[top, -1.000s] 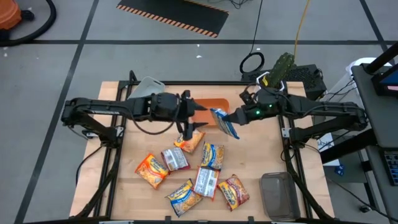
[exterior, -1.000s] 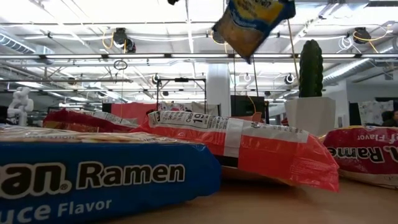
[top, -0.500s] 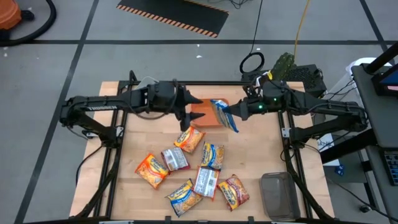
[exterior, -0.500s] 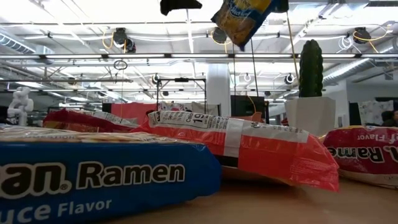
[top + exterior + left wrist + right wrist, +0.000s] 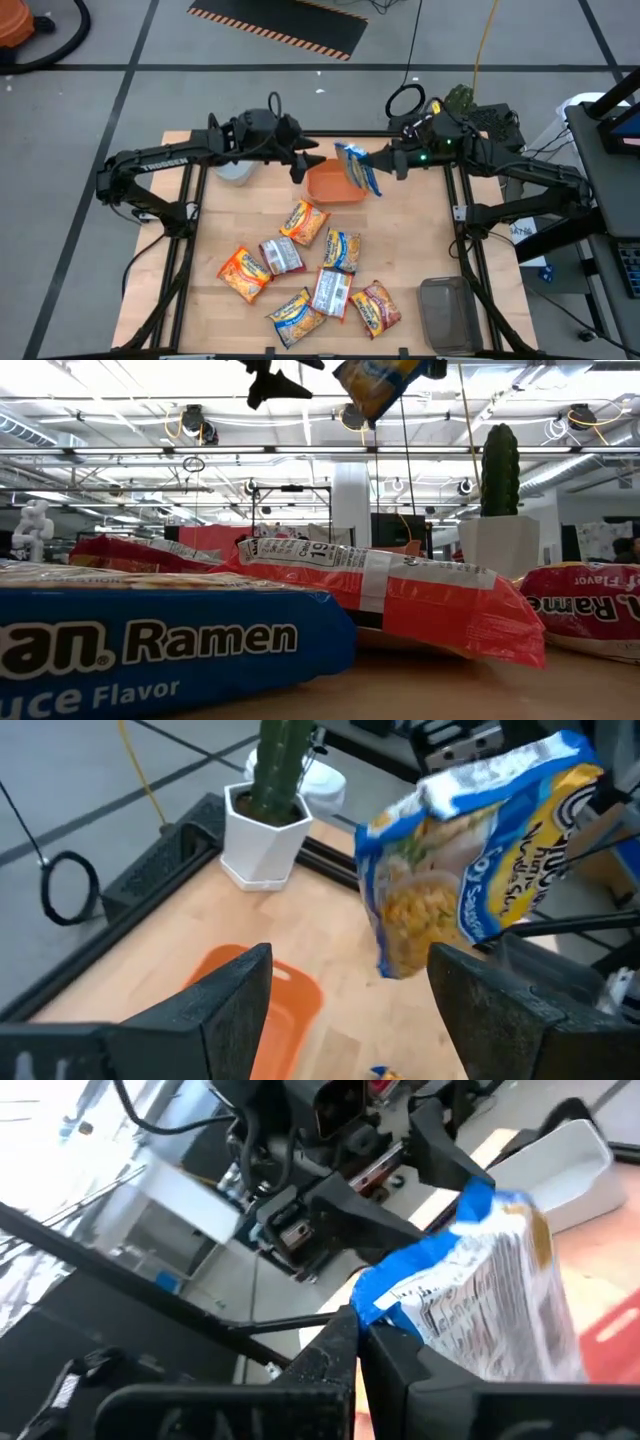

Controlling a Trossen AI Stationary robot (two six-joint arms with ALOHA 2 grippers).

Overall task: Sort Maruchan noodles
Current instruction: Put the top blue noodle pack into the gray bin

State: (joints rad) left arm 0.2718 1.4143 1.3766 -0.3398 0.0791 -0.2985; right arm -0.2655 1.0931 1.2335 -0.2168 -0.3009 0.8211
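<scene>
Near edge of the table [image 5: 420, 262]: seven ramen packets lie loose in a cluster, unsorted. Nearest the edge is a yellow-blue packet [image 5: 296, 316], beside it a silver-red packet [image 5: 331, 291] and a red packet [image 5: 376, 307]. Slightly farther in are an orange packet [image 5: 244, 273], a second silver-red packet [image 5: 282, 255], a second yellow-blue packet [image 5: 341, 250] and a second orange packet [image 5: 304, 222]. A grey bin [image 5: 448, 313] sits at the near right corner; contents can't be made out.

Far edge: the orange bin [image 5: 333, 182] looks empty, and a pale bin [image 5: 236, 170] sits mostly hidden under the left arm.

The right gripper [image 5: 372, 165] is pinched tight on the corner of a blue-white packet [image 5: 358, 170], which hangs in the air over the orange bin's right rim. The left gripper [image 5: 310, 160] hovers near it, fingers spread, carrying nothing.

Judgement: sorting has barely started. One packet is mid-transfer, none visibly binned, seven left.
</scene>
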